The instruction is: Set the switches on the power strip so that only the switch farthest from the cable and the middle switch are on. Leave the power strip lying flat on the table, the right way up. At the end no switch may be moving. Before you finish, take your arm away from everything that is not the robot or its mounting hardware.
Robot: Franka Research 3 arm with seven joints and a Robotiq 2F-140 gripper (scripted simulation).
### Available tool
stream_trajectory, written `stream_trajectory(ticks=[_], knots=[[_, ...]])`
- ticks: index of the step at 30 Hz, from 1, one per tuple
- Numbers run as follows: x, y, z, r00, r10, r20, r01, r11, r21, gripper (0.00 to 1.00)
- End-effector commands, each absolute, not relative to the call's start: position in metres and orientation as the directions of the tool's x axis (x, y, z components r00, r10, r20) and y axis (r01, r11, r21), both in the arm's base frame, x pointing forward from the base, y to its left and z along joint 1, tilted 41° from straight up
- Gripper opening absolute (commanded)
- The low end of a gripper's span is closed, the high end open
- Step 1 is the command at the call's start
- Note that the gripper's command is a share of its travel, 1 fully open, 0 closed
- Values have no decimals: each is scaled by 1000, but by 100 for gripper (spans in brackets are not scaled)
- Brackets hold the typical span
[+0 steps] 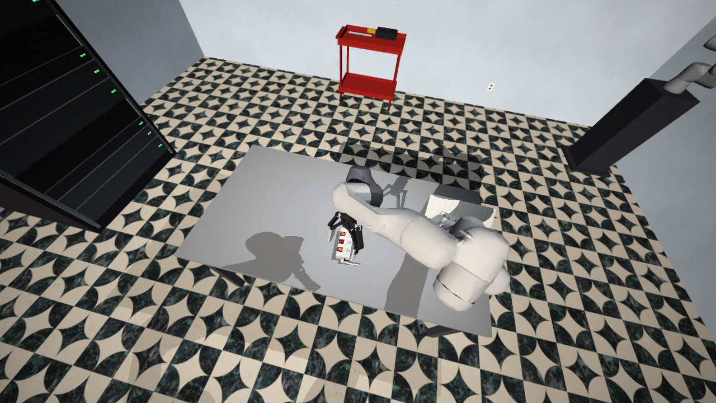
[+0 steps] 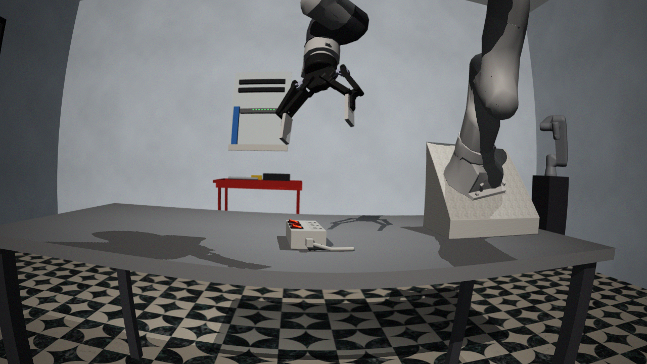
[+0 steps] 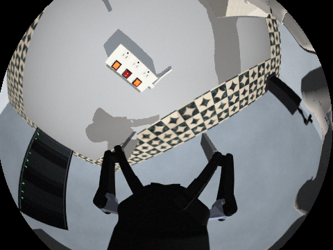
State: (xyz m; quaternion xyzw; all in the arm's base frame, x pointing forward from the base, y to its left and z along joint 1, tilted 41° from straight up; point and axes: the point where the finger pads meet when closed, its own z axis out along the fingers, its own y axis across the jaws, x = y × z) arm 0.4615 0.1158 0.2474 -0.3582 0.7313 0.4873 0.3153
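Note:
The white power strip (image 1: 344,245) lies flat on the grey table, right way up, with its cable (image 1: 351,262) leaving the end nearest the table's front edge. It also shows in the exterior view (image 2: 305,233) and in the wrist view (image 3: 130,73). It has three rocker switches in a row. In the wrist view the switch farthest from the cable (image 3: 116,65) and the one nearest it (image 3: 137,82) look bright orange, and the middle one (image 3: 126,73) looks darker red. My gripper (image 2: 316,124) hangs high above the strip, open wide and empty, and also shows in the wrist view (image 3: 162,148).
The robot's white wedge base (image 2: 479,194) stands on the table's right rear part. A red cart (image 1: 370,60) stands by the far wall and a black rack (image 1: 65,125) at the left, both off the table.

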Motion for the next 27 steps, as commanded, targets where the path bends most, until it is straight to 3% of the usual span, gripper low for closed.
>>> stream_trajectory(ticks=[1,18,23,27], knots=[[462,116,248,-544,-217,-810,-831,269,487,100],[462,116,247,-548,-219,-807,-829,269,490,100],[470,119,191,-724,-378,-577,-688,342,640,100],[470,119,191,-725,-378,-576,-687,343,640,100]])
